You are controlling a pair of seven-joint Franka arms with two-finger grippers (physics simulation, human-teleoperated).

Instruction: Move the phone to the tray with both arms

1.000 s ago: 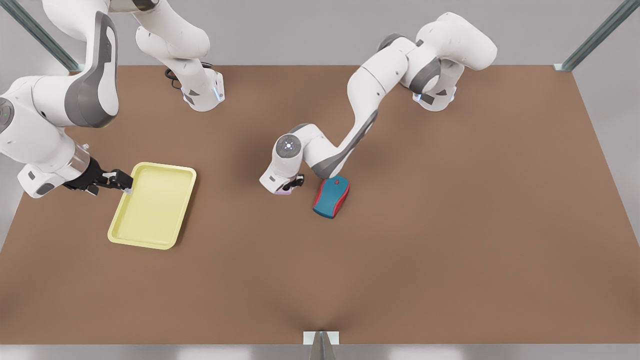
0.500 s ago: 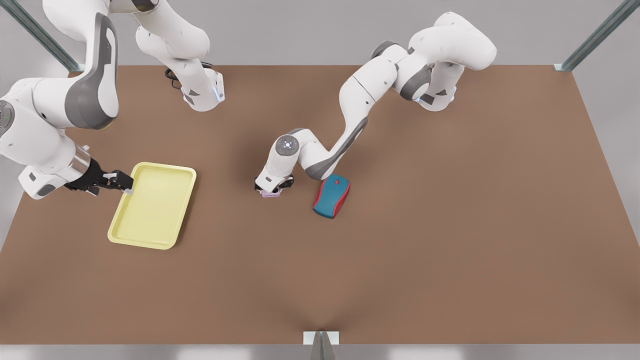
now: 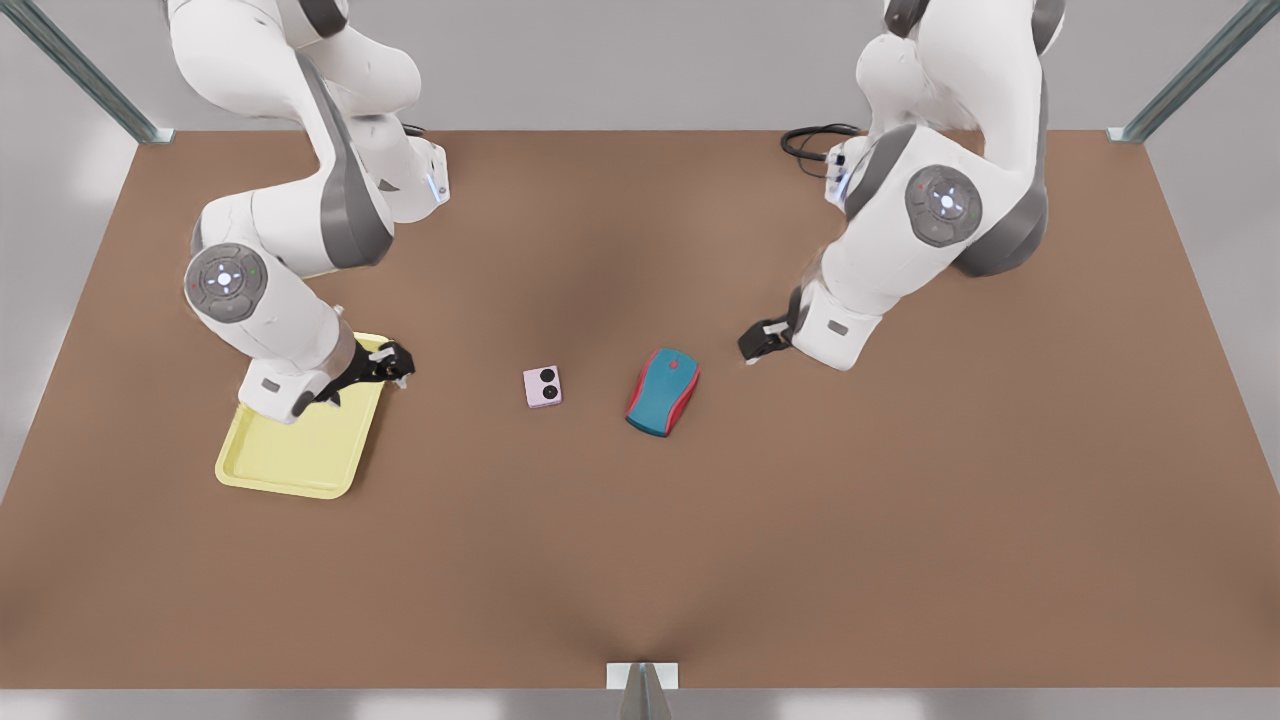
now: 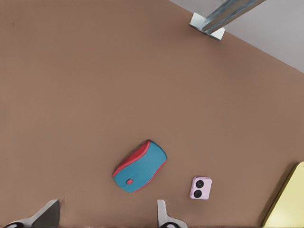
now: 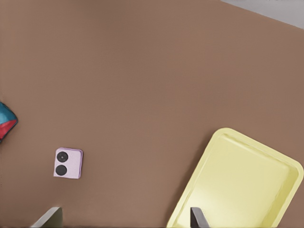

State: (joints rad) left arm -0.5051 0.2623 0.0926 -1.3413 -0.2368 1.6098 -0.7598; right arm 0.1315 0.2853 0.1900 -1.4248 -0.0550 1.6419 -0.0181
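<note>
A: Where is the left gripper, and how are its fingers?

B: It is the black two-finger gripper on the white arm at the front view's right. It hangs near the teal-and-red computer mouse, apart from it. In the left wrist view its two grey fingertips stand wide apart with nothing between them.

A: And the right gripper?

B: That black gripper belongs to the white arm at the front view's left. It sits over a far corner of the pale yellow rectangular tray, on the side that faces the phone. In the right wrist view its fingertips are also spread apart and hold nothing.

A: Where is the small pale pink squarish phone?

B: It lies flat on the brown table, face down, with its two black circles showing. It is between the tray and the mouse, closer to the mouse but touching neither. Neither gripper touches it.

A: What is in the tray?

B: Its bare yellow floor. The tray lies flat on the table, with the right arm's wrist above its far end.
</note>
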